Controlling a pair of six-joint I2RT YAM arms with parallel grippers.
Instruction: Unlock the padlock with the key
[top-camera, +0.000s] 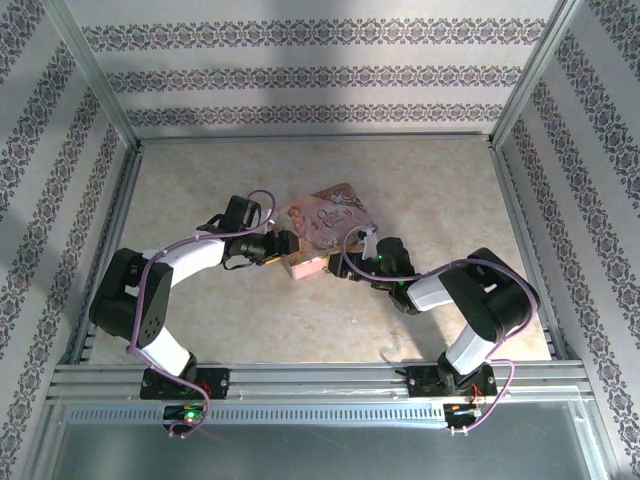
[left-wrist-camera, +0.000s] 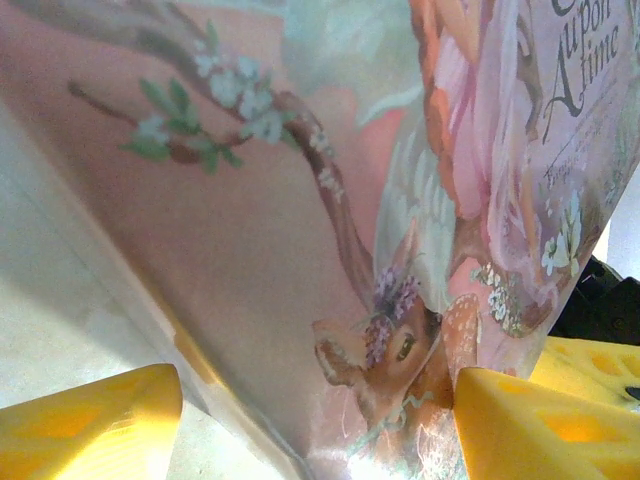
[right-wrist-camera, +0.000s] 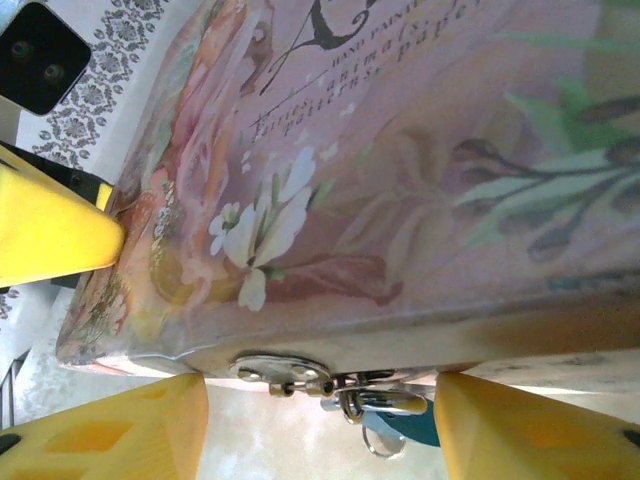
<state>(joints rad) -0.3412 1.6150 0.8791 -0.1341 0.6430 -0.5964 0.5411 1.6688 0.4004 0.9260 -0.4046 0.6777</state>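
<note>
- On my top camera the pink tin (top-camera: 335, 215) lies near the middle of the table (top-camera: 440, 180), turned diagonally, and both arms reach in to it from the two sides.
- The left gripper (left-wrist-camera: 318, 385) is wide open at the tin's near-left corner. On its wrist camera the painted lid passes between the two yellow fingers (left-wrist-camera: 90, 420). The right finger seems to touch the lid, and a strip of table shows between the left finger and the tin's side.
- The right gripper (right-wrist-camera: 320, 395) is also wide open and holds nothing. Its fingers stand on either side of the metal hasp (right-wrist-camera: 275, 370) at the tin's lower edge, apart from it.
- The padlock (right-wrist-camera: 412, 428) hangs under this hasp, just right of it and between the right fingers. I see only a small teal piece of the body (the rest is behind the right finger), so I cannot tell its long axis with certainty.
- Its shackle (right-wrist-camera: 385, 402) lies nearly along the tin's edge, and the body points away from the tin, toward the camera's lower side.
- A thin wire ring (right-wrist-camera: 378, 442) hangs just beside the body; if the key is on it, I cannot tell.
</note>
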